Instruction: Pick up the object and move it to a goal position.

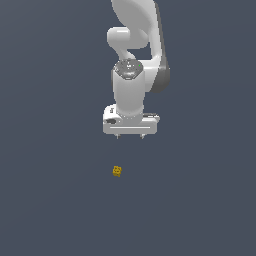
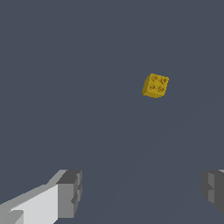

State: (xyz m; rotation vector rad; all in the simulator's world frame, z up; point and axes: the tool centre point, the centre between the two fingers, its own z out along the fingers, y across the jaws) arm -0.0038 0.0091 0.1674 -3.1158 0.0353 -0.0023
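Flat, even simulator light; the dark slate ground has no gradient and no cast shadows. Arm [image 1: 134, 75] shaded soft, brighter on the exterior view's left, grey on its right. Small highlight on the wrist joint. Block [image 2: 155, 85] edges slightly jagged. No blur, glare or edge distortion.

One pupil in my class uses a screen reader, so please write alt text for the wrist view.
A tiny yellow-orange block with four small round marks on its face lies alone on a plain dark grey surface. Nearer the camera, the gripper's two grey fingers stand wide apart, holding nothing.
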